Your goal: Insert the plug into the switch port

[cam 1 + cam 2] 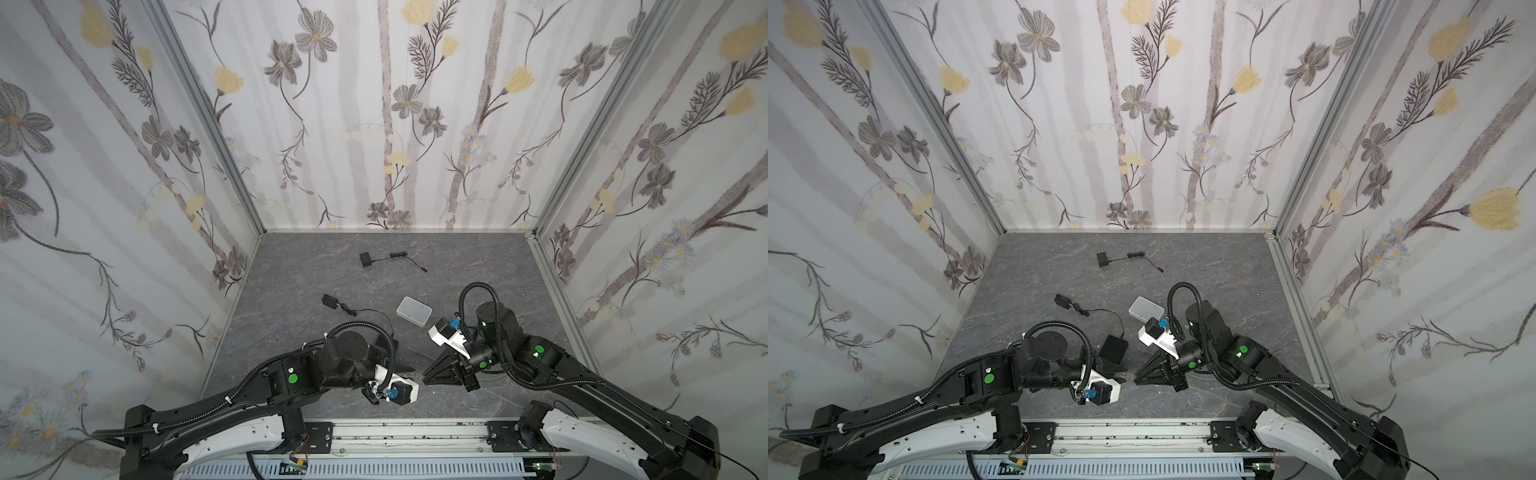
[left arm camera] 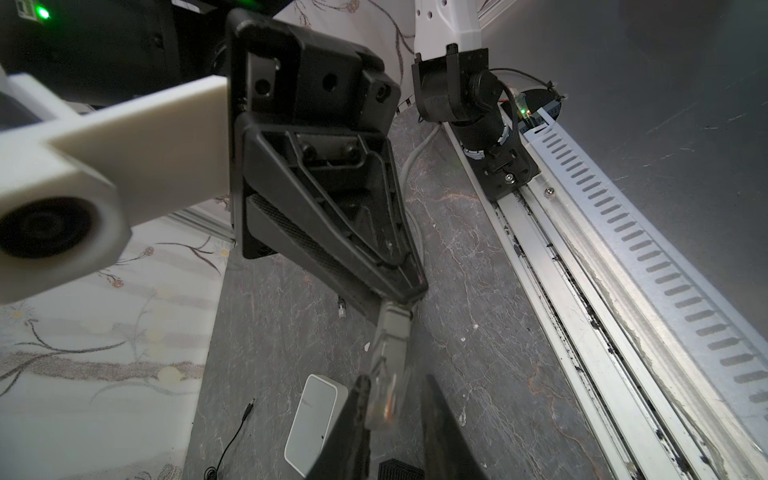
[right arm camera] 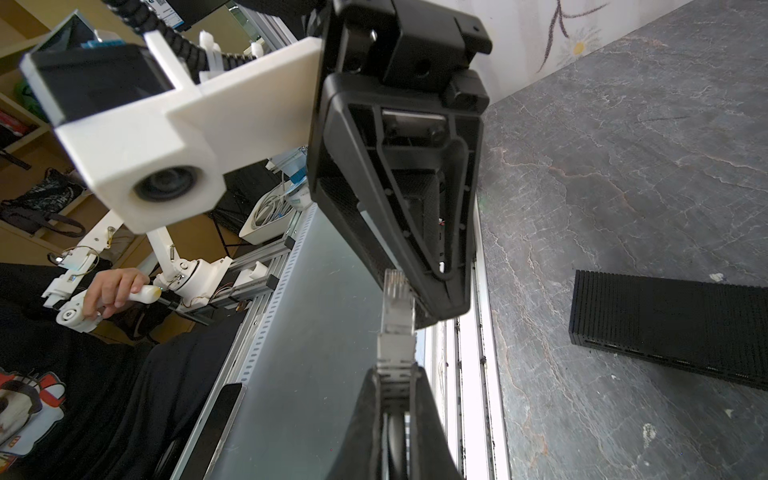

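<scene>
Both top views: your left gripper (image 1: 413, 370) and right gripper (image 1: 424, 378) are nose to nose, just in from the front rail (image 1: 407, 432). The white box (image 1: 414, 307) lies flat on the counter (image 1: 498, 270), straight beyond the spot where the jaws meet, and neither set looks clearly nearer to it. I can't make out the port from up here. There's open counter on the far side of the box. A black box (image 1: 1113, 347) sits just beyond the left jaws, so watch that side.

Left wrist view: the plug (image 2: 388, 361) hangs between your left jaws, clear tip pointing in toward the wrist. One finger (image 2: 357, 415) looks to be against it, but there's a sliver of gap at the other, so I'd call them open around it, not clamped yet. The right gripper (image 2: 409, 295) has the far end. The white box (image 2: 313, 419) is some way beyond the left jaws.

Right wrist view: the right jaws are closed on the plug's grey boot (image 3: 395, 357). Its long axis runs straight from one set of jaws to the other. My guess is that the tip is aimed away from the box, so it'll need swinging round before any push.
</scene>
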You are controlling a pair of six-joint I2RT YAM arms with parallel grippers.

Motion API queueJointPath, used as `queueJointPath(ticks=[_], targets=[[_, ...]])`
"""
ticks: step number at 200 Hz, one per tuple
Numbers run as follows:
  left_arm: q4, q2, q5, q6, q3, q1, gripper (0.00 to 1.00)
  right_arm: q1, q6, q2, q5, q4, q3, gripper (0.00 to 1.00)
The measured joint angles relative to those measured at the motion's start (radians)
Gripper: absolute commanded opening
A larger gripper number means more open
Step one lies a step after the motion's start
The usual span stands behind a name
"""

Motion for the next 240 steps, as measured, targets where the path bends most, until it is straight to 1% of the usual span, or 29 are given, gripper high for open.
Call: queueJointPath(ticks=[21,32,45,70,82,89,94,97,116,130,137,152,161,171,186,202,218,240], targets=[[-0.001,0.001,-0.003,0.0,0.01,-0.001,0.2,0.0,0.0,0.008,0.001,0.003,-0.002,0.0],[-0.003,0.001,-0.003,0.0,0.014,-0.002,0.22,0.0,0.0,0.015,0.001,0.003,-0.002,0.0],[-0.008,0.001,-0.003,0.0,0.014,-0.001,0.22,0.0,0.0,0.02,0.001,0.003,-0.002,0.0],[-0.015,-0.001,-0.003,0.0,0.015,-0.002,0.12,0.0,0.001,0.021,0.003,0.004,-0.002,0.0],[-0.023,0.0,-0.002,0.002,0.019,-0.003,0.11,0.0,0.008,0.02,0.003,0.003,-0.002,0.0],[-0.024,0.001,-0.002,0.003,0.02,-0.003,0.11,0.0,0.011,0.019,0.003,0.003,-0.002,0.07],[-0.026,0.001,-0.002,0.003,0.021,-0.004,0.11,0.0,0.011,0.018,0.003,0.003,-0.002,0.14],[-0.026,0.002,-0.002,0.003,0.022,-0.005,0.11,0.0,0.011,0.017,0.003,0.003,-0.002,0.17],[-0.027,0.006,-0.002,0.002,0.025,-0.005,0.11,0.0,0.016,0.007,0.019,-0.002,0.002,0.25],[-0.034,0.008,-0.003,-0.005,0.026,-0.005,0.12,0.0,0.005,-0.019,0.048,-0.002,0.01,0.33],[-0.041,0.013,-0.003,-0.026,0.031,-0.005,0.12,0.0,-0.005,-0.036,0.069,-0.005,0.015,0.35],[-0.057,0.027,-0.006,-0.068,0.051,-0.005,0.13,0.007,-0.038,-0.093,0.137,-0.006,0.023,0.38],[-0.063,0.04,-0.009,-0.109,0.068,-0.005,0.13,0.016,-0.06,-0.138,0.186,-0.008,0.026,0.37],[-0.075,0.057,-0.024,-0.16,0.089,-0.004,0.13,0.031,-0.083,-0.188,0.25,-0.005,0.026,0.36],[-0.089,0.084,-0.03,-0.252,0.112,0.002,0.12,0.079,-0.125,-0.258,0.376,-0.004,0.026,0.36],[-0.103,0.103,-0.032,-0.373,0.122,0.017,0.12,0.159,-0.179,-0.321,0.527,-0.001,0.019,0.35],[-0.106,0.111,-0.049,-0.535,0.125,0.055,0.08,0.264,-0.242,-0.356,0.678,0.004,0.006,0.35],[-0.105,0.107,-0.058,-0.745,0.127,0.121,0.01,0.396,-0.32,-0.357,0.894,-0.005,-0.013,0.35]])
